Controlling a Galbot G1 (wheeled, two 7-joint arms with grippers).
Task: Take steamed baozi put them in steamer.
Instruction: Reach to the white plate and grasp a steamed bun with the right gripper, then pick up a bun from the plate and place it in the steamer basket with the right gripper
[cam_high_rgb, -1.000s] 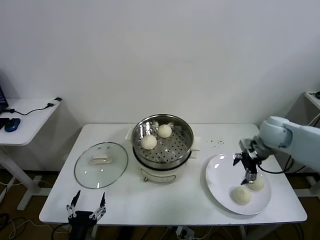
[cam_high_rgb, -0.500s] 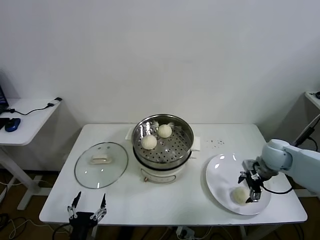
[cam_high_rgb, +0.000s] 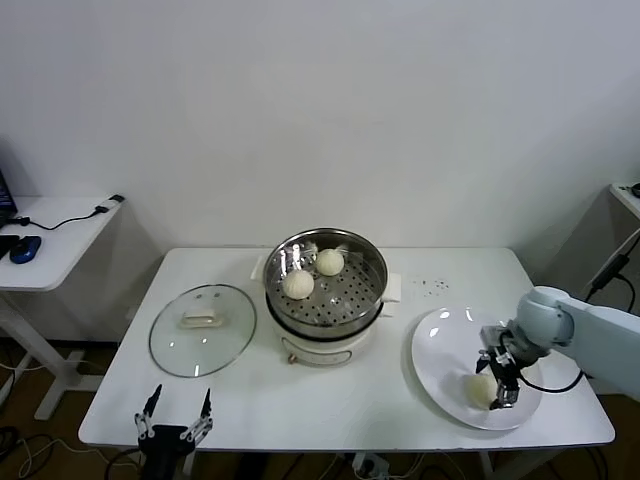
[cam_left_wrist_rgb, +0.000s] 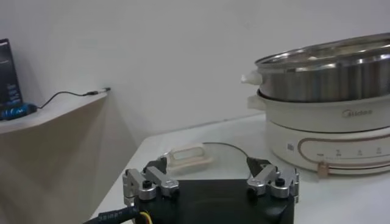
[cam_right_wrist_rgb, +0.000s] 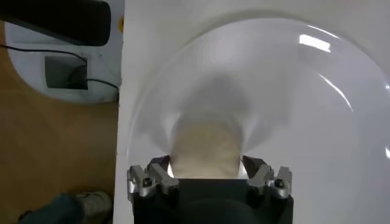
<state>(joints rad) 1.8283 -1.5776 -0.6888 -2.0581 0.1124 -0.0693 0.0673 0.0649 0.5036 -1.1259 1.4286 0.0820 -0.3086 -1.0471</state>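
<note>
The white rectangular table (cam_high_rgb: 400, 395) carries everything. At its middle stands the round shiny steel steamer (cam_high_rgb: 325, 295) on its cream-white electric base, with two smooth cream-white domed baozi (cam_high_rgb: 298, 284) on the perforated floor, side by side towards the back left. To the robot's left of it lies the round glass lid (cam_high_rgb: 201, 328), flat on the table. On the right side sits the flat white round plate (cam_high_rgb: 440, 350). The right gripper (cam_high_rgb: 497, 385) is down over the plate's near part, its fingers spread either side of a baozi there; from the right wrist view the bun (cam_right_wrist_rgb: 204, 152) lies between the jaws, though firm contact cannot be made out. The left gripper (cam_high_rgb: 172, 420) hangs at the table's front left edge, fingers apart and empty.
</note>
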